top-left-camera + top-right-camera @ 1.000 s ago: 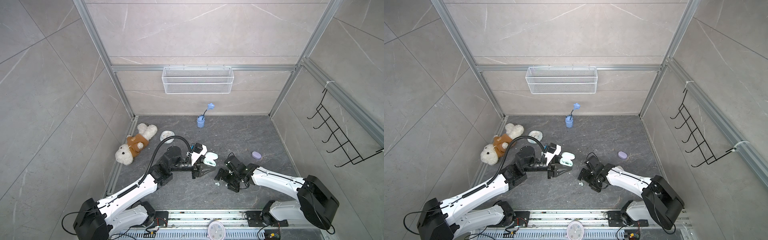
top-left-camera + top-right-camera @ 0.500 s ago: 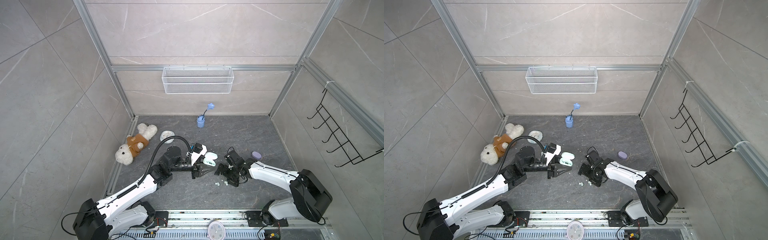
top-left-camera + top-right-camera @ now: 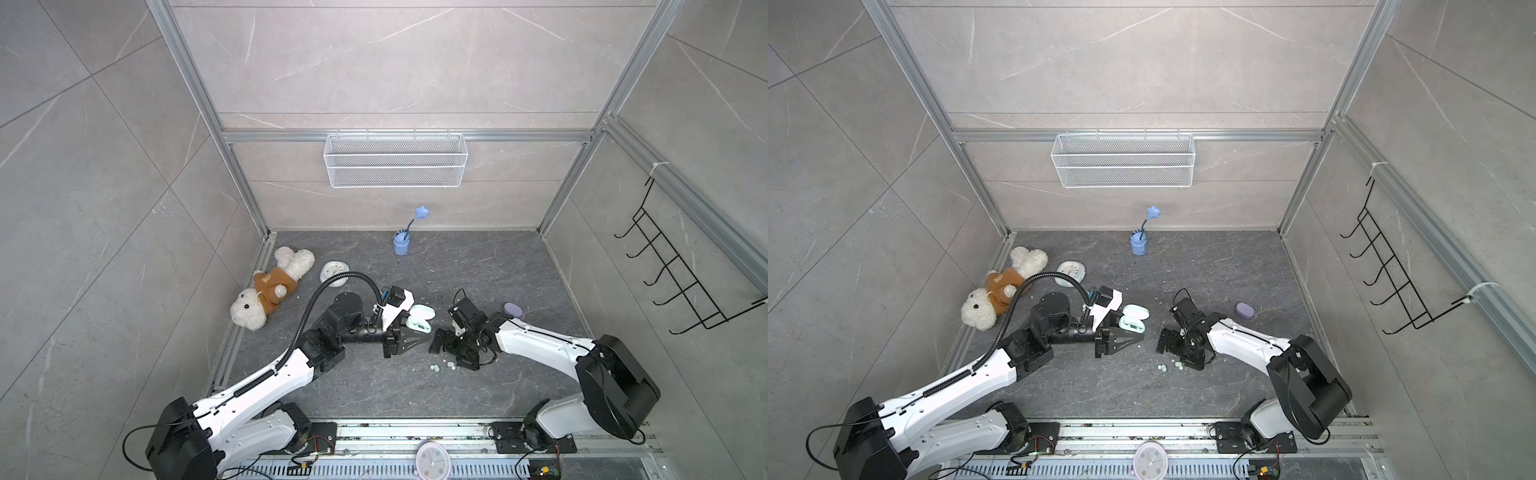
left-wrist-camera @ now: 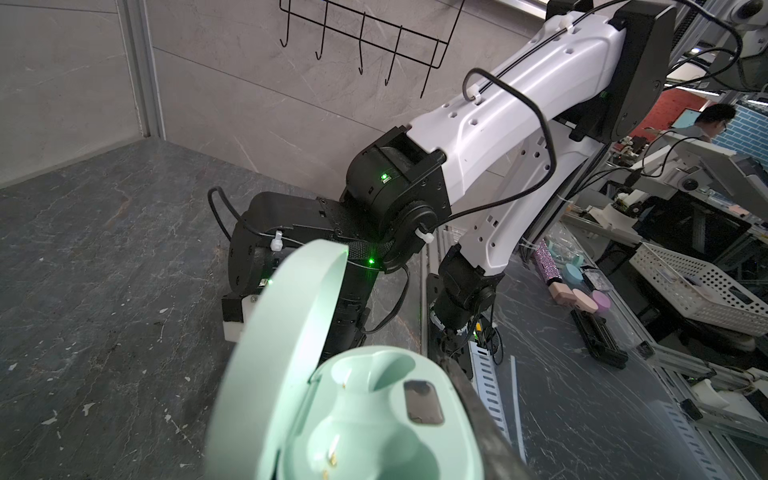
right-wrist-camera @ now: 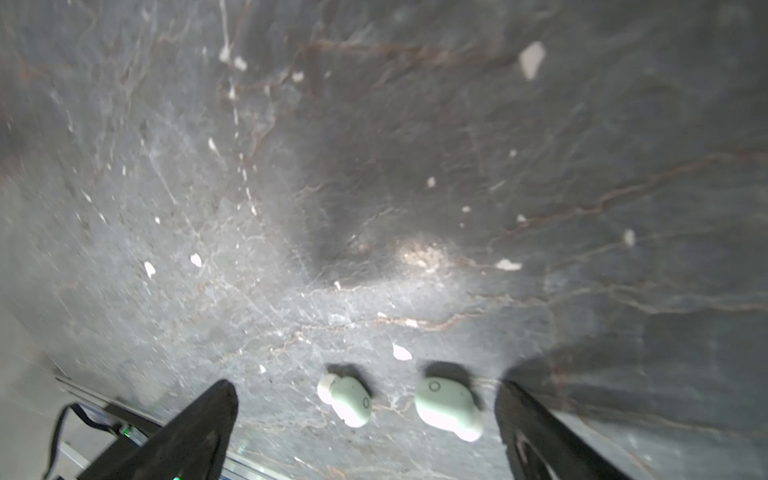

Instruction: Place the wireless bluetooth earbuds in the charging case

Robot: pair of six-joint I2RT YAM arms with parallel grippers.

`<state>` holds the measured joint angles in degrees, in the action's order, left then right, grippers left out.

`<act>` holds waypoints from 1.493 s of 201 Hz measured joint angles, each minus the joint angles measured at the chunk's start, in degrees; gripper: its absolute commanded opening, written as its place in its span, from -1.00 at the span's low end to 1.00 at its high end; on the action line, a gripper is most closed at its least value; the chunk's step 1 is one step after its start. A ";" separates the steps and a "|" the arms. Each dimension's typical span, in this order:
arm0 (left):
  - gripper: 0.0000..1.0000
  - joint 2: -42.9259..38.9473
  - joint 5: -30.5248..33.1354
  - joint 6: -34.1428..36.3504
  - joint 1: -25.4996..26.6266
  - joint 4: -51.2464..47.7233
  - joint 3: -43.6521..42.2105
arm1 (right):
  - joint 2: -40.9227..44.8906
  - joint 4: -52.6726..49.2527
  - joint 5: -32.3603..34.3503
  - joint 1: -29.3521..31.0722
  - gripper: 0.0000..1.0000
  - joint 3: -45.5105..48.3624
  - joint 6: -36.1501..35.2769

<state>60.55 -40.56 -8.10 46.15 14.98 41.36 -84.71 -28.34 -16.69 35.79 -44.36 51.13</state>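
Note:
Two mint green earbuds (image 5: 347, 399) (image 5: 449, 409) lie side by side on the dark floor; in both top views they show as pale specks (image 3: 435, 368) (image 3: 1162, 368). My right gripper (image 5: 368, 390) hangs just above them, open, its black fingertips (image 5: 220, 399) either side of the pair, touching neither. It sits right of centre in the top views (image 3: 453, 353) (image 3: 1179, 353). My left gripper (image 3: 415, 332) is shut on the mint charging case (image 4: 374, 415) (image 3: 417, 323), whose lid (image 4: 286, 332) stands open and both wells are empty. One dark finger (image 4: 478, 399) shows beside the case; the lid hides the other.
A closed lavender case (image 3: 514, 308) lies behind the right arm. A teddy (image 3: 270, 291) and a round white clock (image 3: 334, 273) sit at the back left, a blue cup with a flower (image 3: 401, 243) by the back wall. White crumbs dot the floor.
The right wrist has shifted and turned a little over the two earbuds, its jaws staying wide. The left arm and the case have not moved.

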 measured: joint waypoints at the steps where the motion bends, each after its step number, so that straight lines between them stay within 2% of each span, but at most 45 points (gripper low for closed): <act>1: -0.99 0.00 -0.02 0.00 0.00 0.00 0.00 | -0.07 -0.13 -0.09 0.00 0.98 -0.11 -0.17; 45: -0.99 0.22 -0.04 0.00 0.00 0.00 0.35 | -2.32 -1.86 -1.97 -0.04 0.98 -1.77 -7.06; 91: -0.99 0.55 -0.07 0.00 0.00 0.00 1.31 | -2.84 -1.84 -3.76 -0.02 0.97 -2.14 -10.25; 232: -0.99 0.79 -0.09 -0.02 0.00 0.00 1.92 | -2.14 -4.42 -5.84 6.32 0.95 -5.16 -10.14; 300: -0.99 0.74 -0.07 -0.02 0.00 0.00 1.92 | 3.61 -8.61 -1.22 7.32 0.95 -5.18 -8.20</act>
<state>61.30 -40.62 -8.12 46.15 14.98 43.29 -81.10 -36.95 -17.91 43.11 -49.54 42.94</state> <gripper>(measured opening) 0.419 0.974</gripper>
